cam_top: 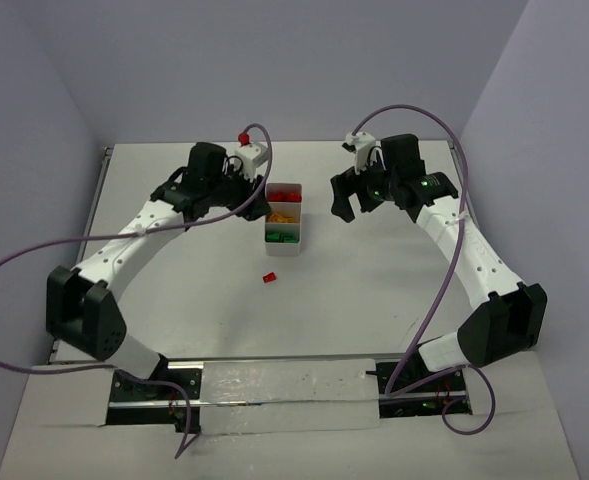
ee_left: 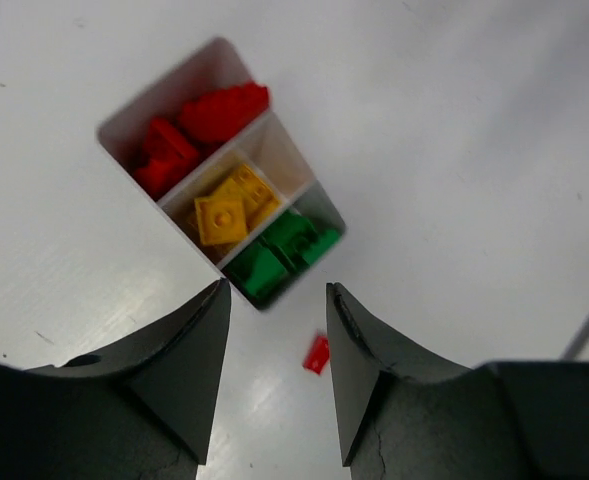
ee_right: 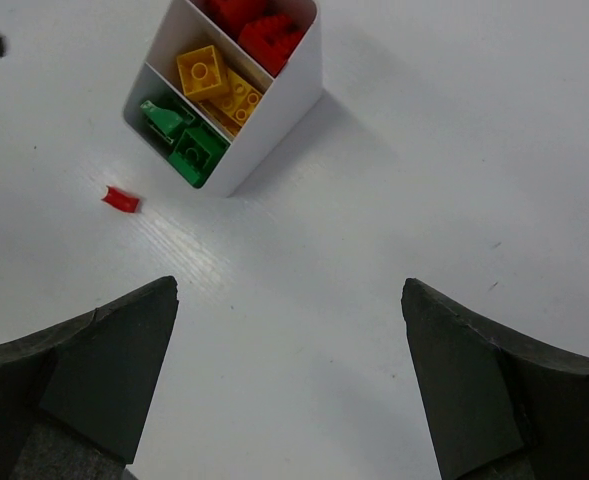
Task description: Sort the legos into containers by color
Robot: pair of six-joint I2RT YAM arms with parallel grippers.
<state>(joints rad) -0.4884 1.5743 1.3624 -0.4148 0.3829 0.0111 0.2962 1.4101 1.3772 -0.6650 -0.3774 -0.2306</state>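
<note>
Top external view, red brick (cam_top: 269, 277) loose on table (cam_top: 354, 300), near tray (cam_top: 283, 250).

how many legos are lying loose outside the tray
1: a red lego lies on the table, just off the green end of the white tray, on the side nearer the arm bases. Another could be hidden under the left arm.
</note>
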